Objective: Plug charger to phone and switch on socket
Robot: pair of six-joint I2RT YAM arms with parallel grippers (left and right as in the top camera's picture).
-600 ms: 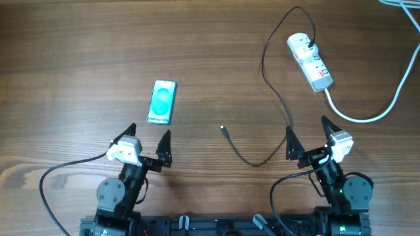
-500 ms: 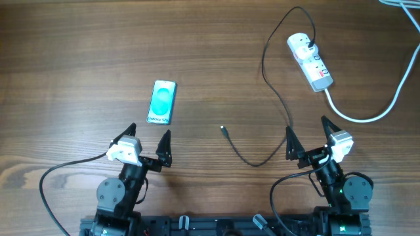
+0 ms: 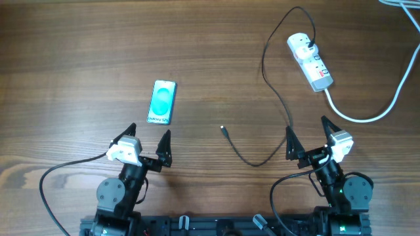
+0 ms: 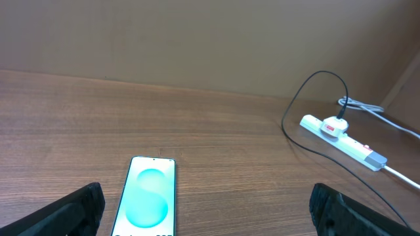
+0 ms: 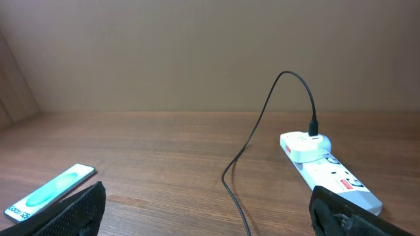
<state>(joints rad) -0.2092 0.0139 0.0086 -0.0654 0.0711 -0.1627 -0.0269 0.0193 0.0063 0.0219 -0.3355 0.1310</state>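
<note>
The phone [image 3: 163, 102] lies flat on the wooden table, teal screen up, just beyond my left gripper [image 3: 146, 139], which is open and empty. It also shows in the left wrist view [image 4: 148, 204] and the right wrist view [image 5: 50, 191]. The black charger cable [image 3: 272, 85] runs from a white adapter plugged into the socket [image 3: 310, 61] and loops down to its loose connector tip [image 3: 223, 129] at mid-table. My right gripper [image 3: 306, 136] is open and empty, near the cable's lower bend. The socket shows in the left wrist view [image 4: 341, 132] and the right wrist view [image 5: 328, 173].
A thick pale cable [image 3: 374, 113] runs from the socket's grey end off to the right edge. Both arm bases sit at the table's front edge.
</note>
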